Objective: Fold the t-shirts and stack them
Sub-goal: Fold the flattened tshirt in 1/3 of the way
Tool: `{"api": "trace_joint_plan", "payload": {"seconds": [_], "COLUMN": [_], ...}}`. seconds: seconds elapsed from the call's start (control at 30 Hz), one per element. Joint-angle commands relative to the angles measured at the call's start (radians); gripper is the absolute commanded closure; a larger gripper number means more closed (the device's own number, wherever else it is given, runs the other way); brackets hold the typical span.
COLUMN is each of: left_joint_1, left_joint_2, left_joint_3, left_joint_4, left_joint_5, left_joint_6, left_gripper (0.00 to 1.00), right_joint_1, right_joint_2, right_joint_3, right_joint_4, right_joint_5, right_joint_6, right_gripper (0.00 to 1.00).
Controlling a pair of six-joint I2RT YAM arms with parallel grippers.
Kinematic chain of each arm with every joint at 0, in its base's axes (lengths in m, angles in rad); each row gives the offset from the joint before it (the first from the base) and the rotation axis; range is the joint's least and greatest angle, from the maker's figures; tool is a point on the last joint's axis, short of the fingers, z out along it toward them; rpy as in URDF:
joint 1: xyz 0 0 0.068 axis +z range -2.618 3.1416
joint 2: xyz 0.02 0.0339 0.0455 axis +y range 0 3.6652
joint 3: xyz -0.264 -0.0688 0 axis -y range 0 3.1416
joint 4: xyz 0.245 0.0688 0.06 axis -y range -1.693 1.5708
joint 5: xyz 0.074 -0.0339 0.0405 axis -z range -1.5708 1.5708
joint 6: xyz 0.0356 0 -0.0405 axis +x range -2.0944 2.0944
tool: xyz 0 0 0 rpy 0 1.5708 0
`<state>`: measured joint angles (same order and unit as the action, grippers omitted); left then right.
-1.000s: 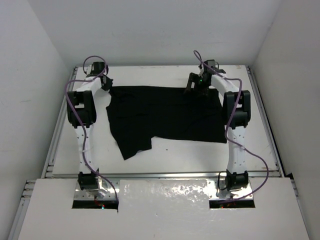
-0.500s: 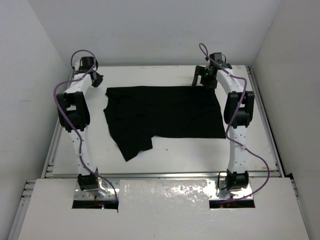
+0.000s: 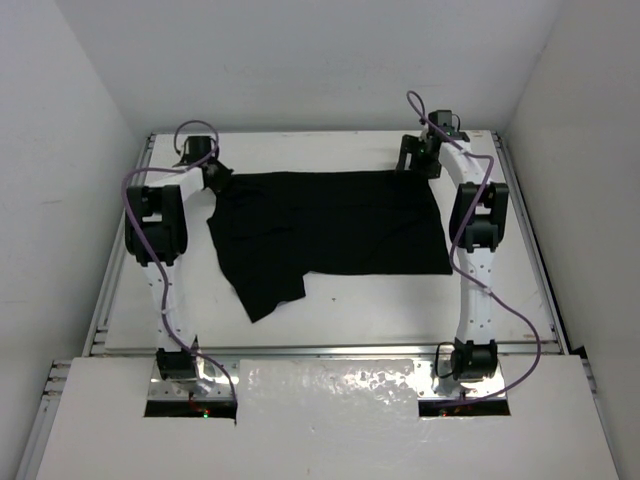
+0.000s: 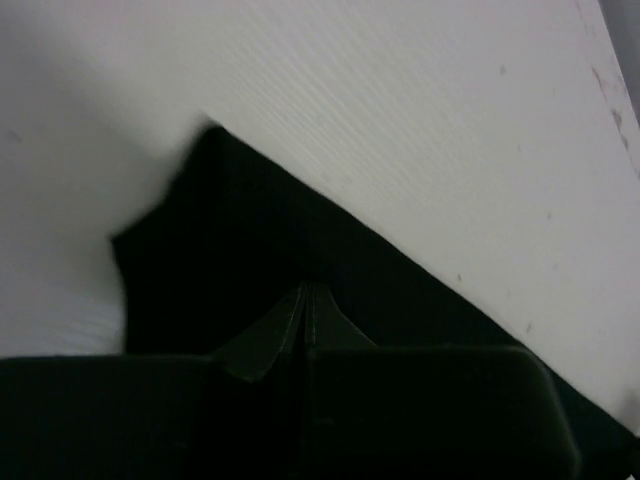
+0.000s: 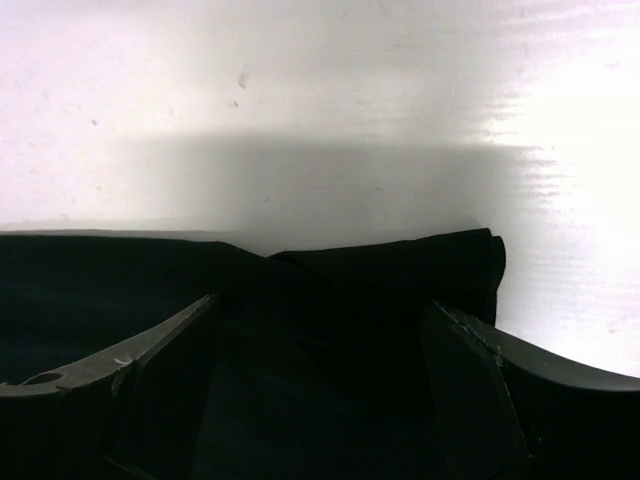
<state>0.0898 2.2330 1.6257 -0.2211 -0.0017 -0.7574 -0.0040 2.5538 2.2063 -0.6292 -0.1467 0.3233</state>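
Seen from above, the black t-shirt (image 3: 330,225) lies folded in half lengthwise on the table (image 3: 330,310), open white on every side; folding looks started. Left wrist: the left gripper (image 4: 305,298) is clenched over the far corner, pinch unclear. Right wrist: the right gripper (image 5: 322,310) gapes, straddling its corner.
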Motion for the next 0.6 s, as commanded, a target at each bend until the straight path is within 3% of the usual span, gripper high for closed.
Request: {"api": "trace_joint_plan", "payload": {"seconds": [0.0, 0.2, 0.47, 0.57], "left_joint_1": [-0.030, -0.012, 0.007, 0.007], "left_joint_2": [-0.098, 0.052, 0.128, 0.107], "left_joint_3": [-0.046, 0.083, 0.167, 0.183], "left_joint_4": [0.131, -0.096, -0.142, -0.118], "left_joint_5": [0.007, -0.106, -0.129, -0.094], "left_joint_6": [-0.036, -0.099, -0.096, -0.073], "left_gripper": [1.00, 1.00, 1.00, 1.00], "right_joint_1": [0.009, -0.048, -0.088, -0.083], "right_joint_2": [0.057, 0.071, 0.056, 0.040], "right_joint_3": [0.029, 0.073, 0.075, 0.086], "right_joint_4": [-0.021, -0.111, -0.113, -0.069], "right_joint_5": [0.001, 0.010, 0.001, -0.108], "right_joint_6": [-0.015, 0.043, 0.049, 0.063], "right_gripper": [0.20, 0.18, 0.18, 0.16]}}
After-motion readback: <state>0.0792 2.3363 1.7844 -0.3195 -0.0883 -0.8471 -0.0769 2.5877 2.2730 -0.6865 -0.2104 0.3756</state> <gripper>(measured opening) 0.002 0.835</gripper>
